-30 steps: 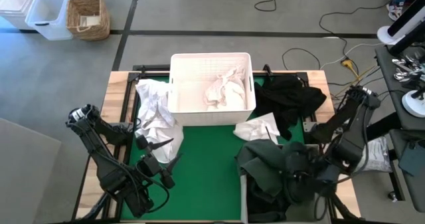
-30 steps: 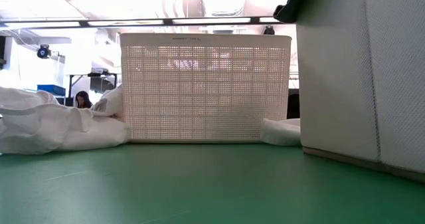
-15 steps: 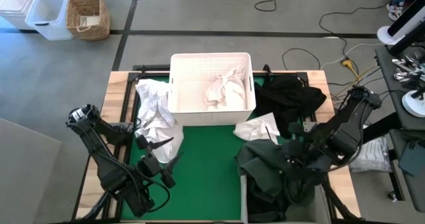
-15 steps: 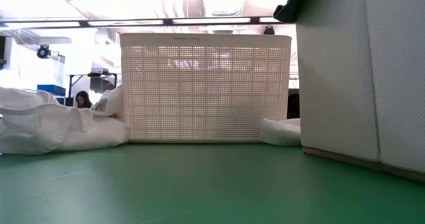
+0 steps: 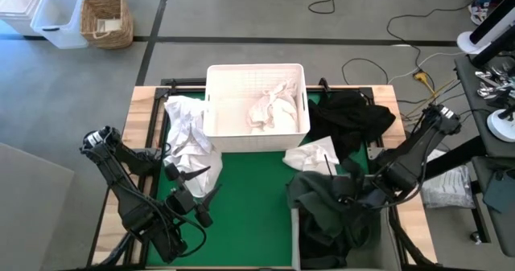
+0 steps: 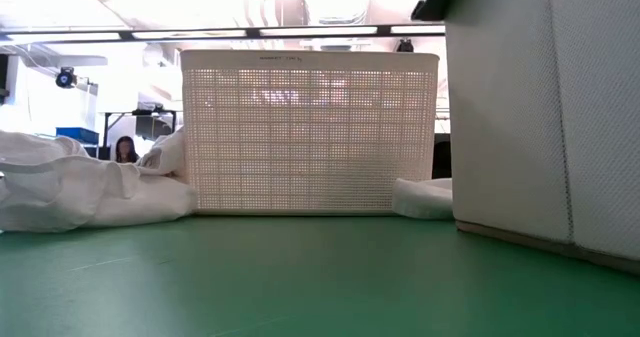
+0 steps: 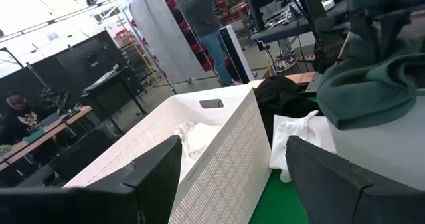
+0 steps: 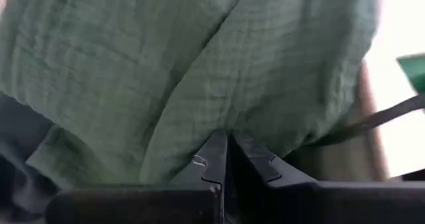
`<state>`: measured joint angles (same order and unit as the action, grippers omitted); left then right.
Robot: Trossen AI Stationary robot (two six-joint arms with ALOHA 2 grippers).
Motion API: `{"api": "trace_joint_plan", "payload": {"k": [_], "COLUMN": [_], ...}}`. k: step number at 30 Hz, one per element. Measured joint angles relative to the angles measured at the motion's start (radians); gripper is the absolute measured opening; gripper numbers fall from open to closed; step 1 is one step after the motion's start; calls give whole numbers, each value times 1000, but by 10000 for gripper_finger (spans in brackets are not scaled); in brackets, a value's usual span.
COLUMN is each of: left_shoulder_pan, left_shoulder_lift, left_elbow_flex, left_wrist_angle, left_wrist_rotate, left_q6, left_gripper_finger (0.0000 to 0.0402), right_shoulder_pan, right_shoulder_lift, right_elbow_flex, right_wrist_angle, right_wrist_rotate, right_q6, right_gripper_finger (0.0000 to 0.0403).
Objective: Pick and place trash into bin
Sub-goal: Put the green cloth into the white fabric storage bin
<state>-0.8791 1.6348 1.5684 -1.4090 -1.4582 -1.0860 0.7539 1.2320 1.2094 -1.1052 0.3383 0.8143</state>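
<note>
The white tub (image 5: 256, 98) stands at the table's far middle with white sheets inside. More white sheets (image 5: 187, 134) lie heaped against its left side, and one white sheet (image 5: 312, 154) lies on the green mat by its near right corner. A black garment (image 5: 350, 118) lies at the far right. The dark green garment (image 5: 322, 211) is draped over a grey box at the near right. My right gripper (image 5: 348, 195) is on it, shut on the cloth. My left gripper (image 5: 197, 192) waits open at the near left, touching nothing. My right gripper (image 8: 229, 141) pinches a raised fold of the dark green garment (image 8: 229, 121) between its two shut fingertips. It comes slanting down from the table's right side. The rest of the garment lies bunched on the grey box.
The grey box (image 6: 550, 107) under the green garment takes up the near right of the mat. Bare green mat (image 5: 241, 199) lies between the two arms. In the low view the tub (image 6: 310, 127) stands behind the mat, with sheets (image 6: 70, 187) to one side. People stand in the room beyond.
My right arm has shifted a little toward the table's left and slightly far, its gripper dipping slightly but still over the dark green garment. In the low view, the dark cloth edge over the box's top corner has risen a little.
</note>
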Motion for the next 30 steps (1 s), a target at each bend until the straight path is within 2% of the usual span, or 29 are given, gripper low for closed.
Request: {"api": "trace_joint_plan", "payload": {"k": [4,9,13,17,25,30], "left_shoulder_pan": [0,0,-1,-1,-1,-1], "left_shoulder_lift": [0,0,0,0,0,0], "left_elbow_flex": [0,0,0,0,0,0], "left_wrist_angle": [3,4,6,7,9,10], "left_wrist_rotate": [0,0,1,1,9,9], "left_q6": [0,0,0,0,0,0], "left_gripper_finger": [247,247,247,247,247,247], "right_shoulder_pan": [0,3,24,48,60,60], "right_shoulder_lift": [0,-3,-3,3,2,2], "right_elbow_flex": [-65,-124,-114,-39,63,128], "right_wrist_angle": [75,76,72,65,62,-20], "right_wrist_rotate": [-80,-160,-222,-186,-38,-18], "right_q6": [39,130,182,170,42,30], "right_gripper_finger": [12,12,12,12,12,12]}}
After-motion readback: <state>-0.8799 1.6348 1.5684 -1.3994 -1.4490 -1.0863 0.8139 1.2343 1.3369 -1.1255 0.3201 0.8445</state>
